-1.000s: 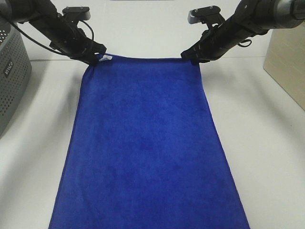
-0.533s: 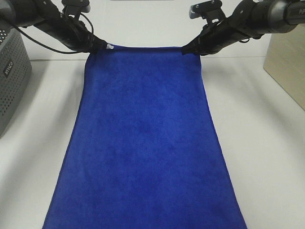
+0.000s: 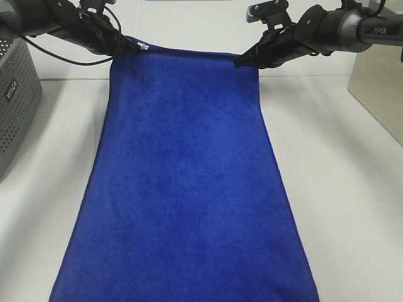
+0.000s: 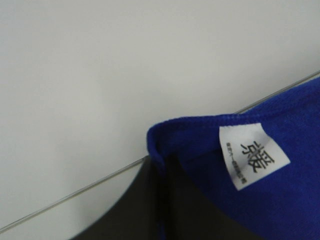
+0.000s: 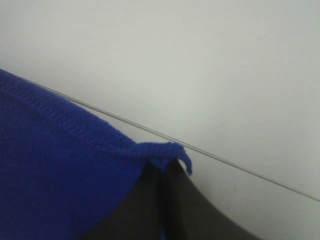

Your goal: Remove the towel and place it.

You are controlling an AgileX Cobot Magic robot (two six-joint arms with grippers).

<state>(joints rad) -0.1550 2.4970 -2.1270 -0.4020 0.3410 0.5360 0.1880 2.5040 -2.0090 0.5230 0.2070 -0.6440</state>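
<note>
At the far edge, both tools, left (image 3: 129, 45) and right (image 3: 244, 61), clamp the towel (image 3: 182, 189) corners; I'd keep them level and taut.

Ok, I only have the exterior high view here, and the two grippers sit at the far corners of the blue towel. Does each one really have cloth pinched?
Observer: Yes for the left. Its wrist view shows the left gripper shut on the towel corner, the hem folded over the jaw line.
Operator: And the right one?
Observer: Same. The right gripper is shut on its corner, with a small tip of hem poking past the jaws.
Operator: Which corner has the tag?
Observer: The left. The white tag lies flat on the cloth beside that gripper, with dark printed characters on it.
</note>
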